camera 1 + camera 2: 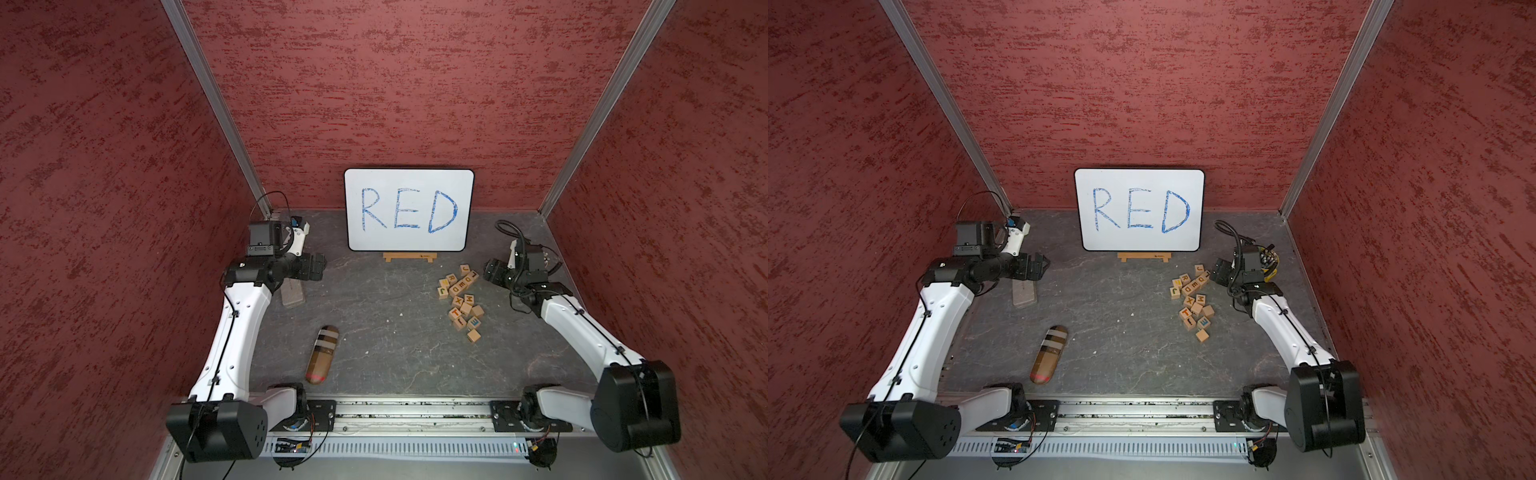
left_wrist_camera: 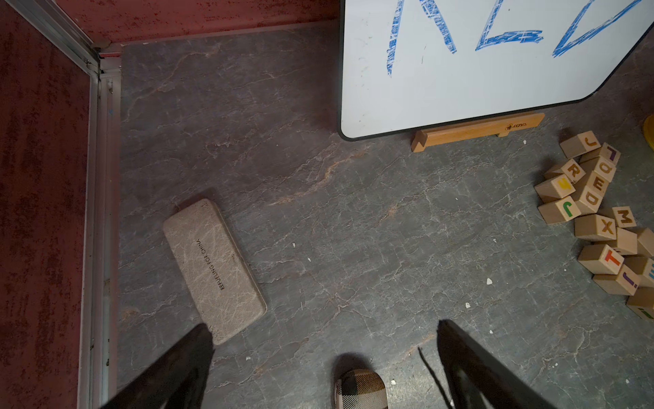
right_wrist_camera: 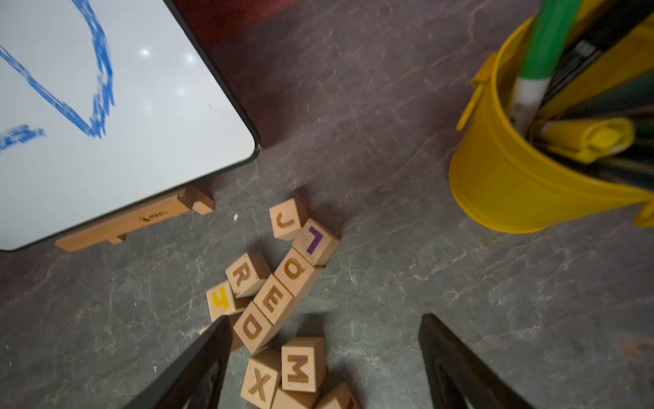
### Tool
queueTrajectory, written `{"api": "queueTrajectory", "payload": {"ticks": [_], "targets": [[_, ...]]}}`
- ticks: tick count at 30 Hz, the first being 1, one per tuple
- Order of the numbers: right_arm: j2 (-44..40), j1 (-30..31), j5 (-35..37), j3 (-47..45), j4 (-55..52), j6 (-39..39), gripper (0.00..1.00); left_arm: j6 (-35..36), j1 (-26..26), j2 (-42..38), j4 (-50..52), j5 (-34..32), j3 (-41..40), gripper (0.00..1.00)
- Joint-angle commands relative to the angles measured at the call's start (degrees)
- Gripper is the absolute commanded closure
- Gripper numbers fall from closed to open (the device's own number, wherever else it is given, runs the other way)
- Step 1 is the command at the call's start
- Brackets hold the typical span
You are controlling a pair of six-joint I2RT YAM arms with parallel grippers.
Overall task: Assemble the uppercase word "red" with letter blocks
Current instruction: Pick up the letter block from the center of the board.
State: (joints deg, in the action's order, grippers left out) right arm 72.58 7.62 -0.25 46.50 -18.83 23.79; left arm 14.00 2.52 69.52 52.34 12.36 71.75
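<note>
Both empty, jaws spread: left gripper (image 2: 323,324), right gripper (image 3: 323,318); letter blocks (image 3: 274,299) just ahead of right one.

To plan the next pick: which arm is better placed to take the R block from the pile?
Right. The right gripper hangs open close to the R block; the left gripper is open far off, by the beige case.

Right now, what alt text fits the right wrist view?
Wooden letter blocks lie clustered on a grey table, with R, E and D packed together. The open right tool hangs over them; a whiteboard and a yellow bucket of markers stand beyond.
</note>
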Motion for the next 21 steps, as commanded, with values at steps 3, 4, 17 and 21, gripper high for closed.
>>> {"api": "queueTrajectory", "payload": {"ticks": [3,4,17,21], "targets": [[0.75,1.45,1.99,0.41,-3.93,0.31,0.15,1.01,-0.74,2.98,0.91,-0.02,3.23,0.0],[1.29,1.57,1.92,0.91,-3.95,0.27,0.15,0.73,-0.77,3.61,0.83,-0.1,3.56,0.01],[8.53,4.26,1.23,9.81,-8.18,-2.77,0.2,-7.32,-0.85,3.52,-4.66,-8.85,-0.46,0.01],[10.37,5.44,-0.39,12.47,-10.22,-3.78,0.24,-7.87,-1.28,2.74,-4.7,-12.02,-1.16,0.01]]}}
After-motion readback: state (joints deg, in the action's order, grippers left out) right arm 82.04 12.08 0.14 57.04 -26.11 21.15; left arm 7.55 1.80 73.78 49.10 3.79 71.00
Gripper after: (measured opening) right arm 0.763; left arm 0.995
